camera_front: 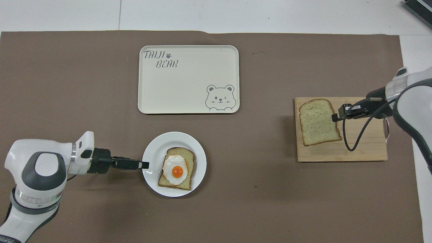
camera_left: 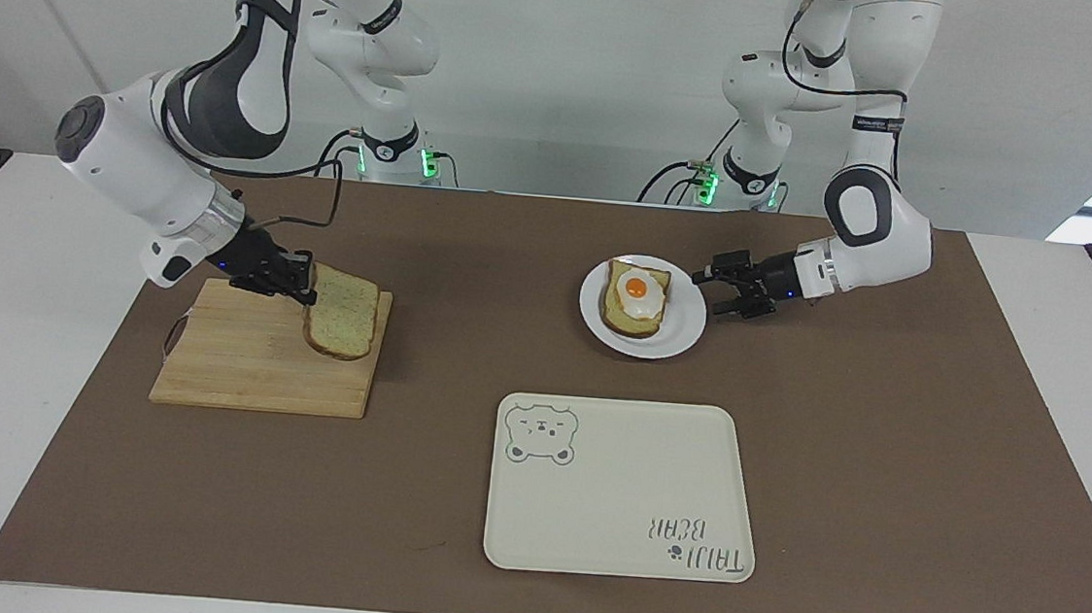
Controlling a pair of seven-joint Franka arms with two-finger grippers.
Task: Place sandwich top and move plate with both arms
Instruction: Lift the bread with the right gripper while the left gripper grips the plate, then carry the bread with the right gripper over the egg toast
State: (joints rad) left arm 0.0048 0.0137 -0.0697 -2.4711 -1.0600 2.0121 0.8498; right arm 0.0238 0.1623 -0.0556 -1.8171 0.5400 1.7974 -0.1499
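A brown mat (camera_left: pixel 885 450) is covering the table. The right gripper (camera_left: pixel 306 280) is gripping the sandwich top (camera_left: pixel 341 324) over the cutting board (camera_left: pixel 249 366). The left gripper (camera_left: pixel 715 291), unclenched, is above the plate (camera_left: pixel 686 322) rim.

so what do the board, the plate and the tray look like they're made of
Board: pale wood, matte, with visible plank lines. Plate: glossy white, likely ceramic or melamine, judging by its sheen. Tray: cream, smooth, dull finish, probably plastic, with a printed bear.
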